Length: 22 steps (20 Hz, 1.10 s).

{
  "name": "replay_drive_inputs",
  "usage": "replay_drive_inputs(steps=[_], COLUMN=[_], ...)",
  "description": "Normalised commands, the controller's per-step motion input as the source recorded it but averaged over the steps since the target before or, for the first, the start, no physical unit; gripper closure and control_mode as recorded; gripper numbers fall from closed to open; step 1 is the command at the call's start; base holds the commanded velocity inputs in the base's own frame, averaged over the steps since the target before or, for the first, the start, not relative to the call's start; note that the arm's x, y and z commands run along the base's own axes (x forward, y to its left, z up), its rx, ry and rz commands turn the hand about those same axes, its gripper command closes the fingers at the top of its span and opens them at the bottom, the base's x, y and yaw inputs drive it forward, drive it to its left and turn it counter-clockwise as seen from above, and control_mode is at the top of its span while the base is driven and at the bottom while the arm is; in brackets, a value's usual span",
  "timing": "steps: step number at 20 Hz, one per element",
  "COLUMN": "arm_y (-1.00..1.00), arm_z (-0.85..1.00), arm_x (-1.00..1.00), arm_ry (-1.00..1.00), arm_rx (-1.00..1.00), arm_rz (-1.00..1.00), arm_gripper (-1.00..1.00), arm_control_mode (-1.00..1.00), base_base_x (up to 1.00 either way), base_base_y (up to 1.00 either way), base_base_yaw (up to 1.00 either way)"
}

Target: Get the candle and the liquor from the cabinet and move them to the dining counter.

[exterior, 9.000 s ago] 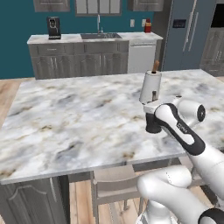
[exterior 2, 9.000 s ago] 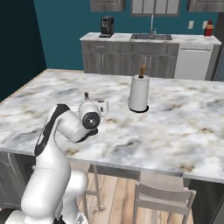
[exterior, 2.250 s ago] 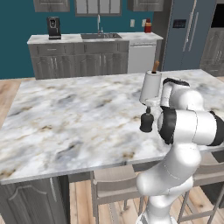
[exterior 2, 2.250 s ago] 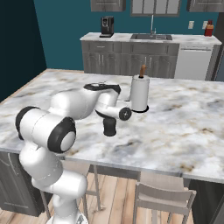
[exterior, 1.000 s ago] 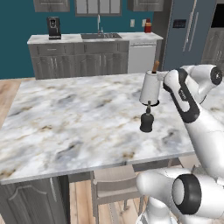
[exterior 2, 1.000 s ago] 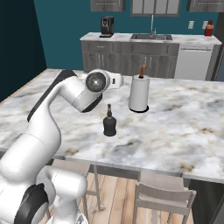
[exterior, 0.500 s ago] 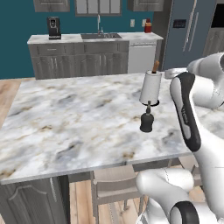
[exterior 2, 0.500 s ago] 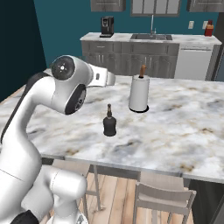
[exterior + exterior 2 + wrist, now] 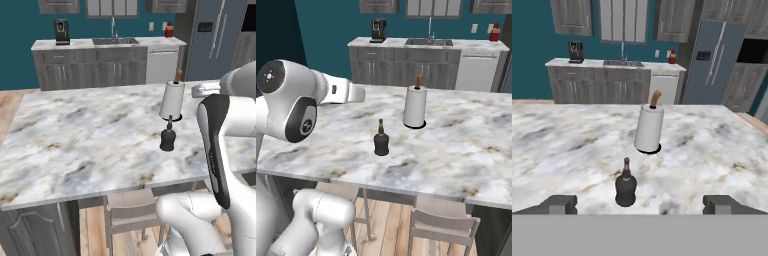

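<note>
Jaws spread wide, gripper (image 9: 640, 204) holds nothing; bottle (image 9: 626, 186) stands delivered on the dining counter (image 9: 562, 150), candle not yet.

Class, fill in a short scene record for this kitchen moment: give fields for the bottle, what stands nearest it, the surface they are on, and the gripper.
bottle: black liquor bottle, upright
nearest item: white paper-towel roll, upright, behind the bottle, apart from it
surface: marble dining counter
gripper: gripper open, holding nothing, drawn back from the bottle
background: sink and coffee machine on the far worktop
</note>
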Motion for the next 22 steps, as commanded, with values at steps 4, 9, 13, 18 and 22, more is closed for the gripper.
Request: replay_drive_inputs(steps=[4,9,13,18,22], arm_y=[0.27,0.21,0.34,0.07,-0.07], arm_z=[0.15,0.00,-0.01,0.00,0.00], arm_x=[-0.46,-0.68,-0.73,-0.59,-0.47], arm_ry=[0.00,0.10,0.21,0.06,0.05], arm_rx=[-0.01,0.00,0.00,0.00,0.00], arm_rz=[0.06,0.18,0.13,-0.09,-0.19], arm_gripper=[-1.00,-1.00,-1.00,-1.00,-1.00], arm_control_mode=[-1.00,-1.00,-1.00,-1.00,-1.00], base_base_x=[0.00,0.00,0.00,0.00,0.00], base_base_y=[0.00,0.00,0.00,0.00,0.00], base_base_yaw=[0.00,0.00,0.00,0.00,0.00])
